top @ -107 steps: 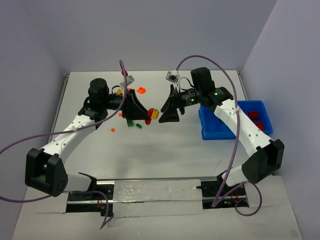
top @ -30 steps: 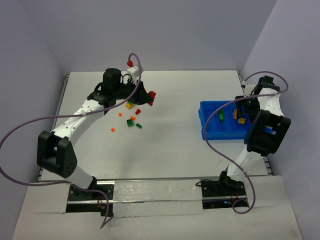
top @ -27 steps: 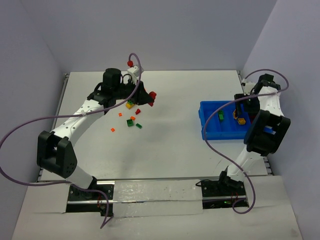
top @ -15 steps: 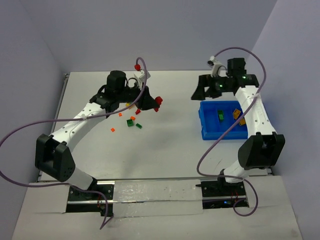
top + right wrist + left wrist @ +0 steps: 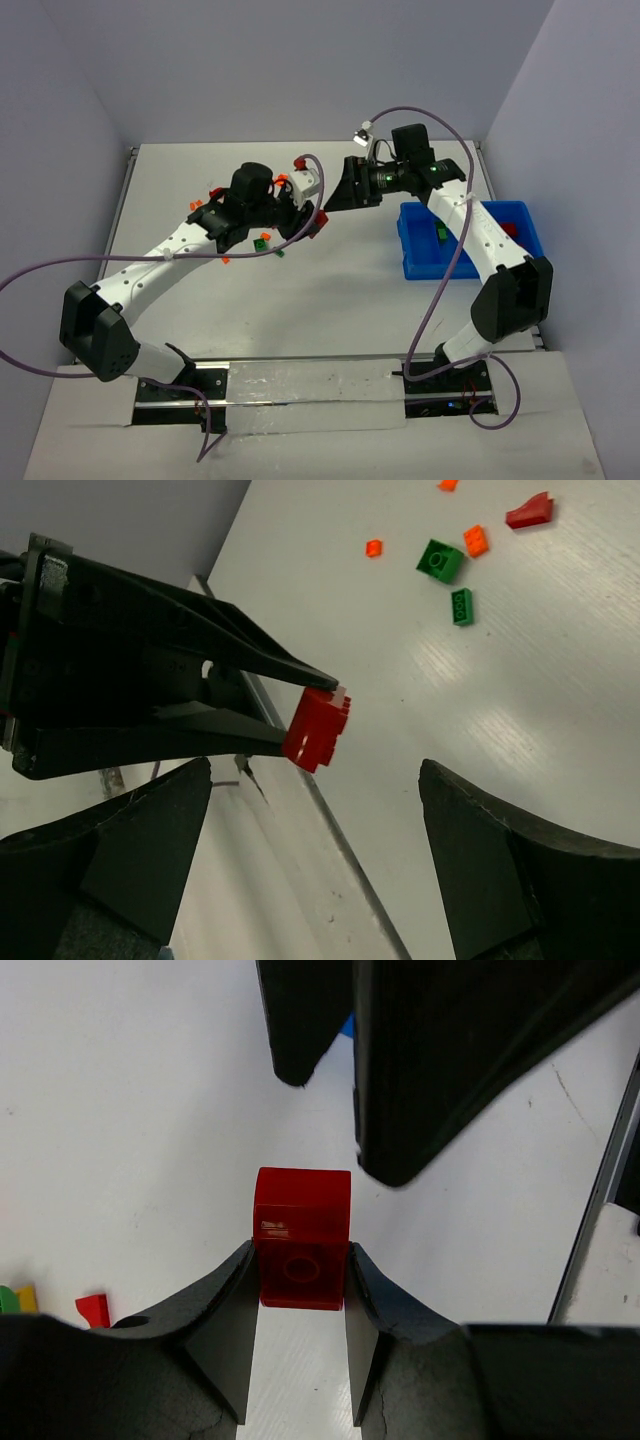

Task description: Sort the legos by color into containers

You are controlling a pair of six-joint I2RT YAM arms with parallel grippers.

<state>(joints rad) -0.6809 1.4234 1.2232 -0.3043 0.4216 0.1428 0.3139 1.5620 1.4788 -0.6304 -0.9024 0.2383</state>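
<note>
Your left pincer is clamped on a small red plastic brick. One finger presses each side, and the brick's upper half stands out past the fingertips. The brick is held in the air over the middle of the white tabletop.

Your right pincer faces it, just beside the red brick, with its two dark fingers spread wide and gripping nothing. In the left wrist view those fingers hang just beyond the brick without touching it.

Behind the left pincer, loose bricks lie scattered on the tabletop:
- a square green brick
- a narrower green brick just beside the square one
- a small orange brick
- a tinier orange piece
- a red wedge-shaped piece, a little apart from the others

The shallow bright-blue plastic bin sits at the right of the tabletop, partly under the right arm and well apart from the held brick. A green piece shows inside it, and a red piece lies towards its right end. The arm hides the dividers, so you cannot tell which compartments these are.
</note>
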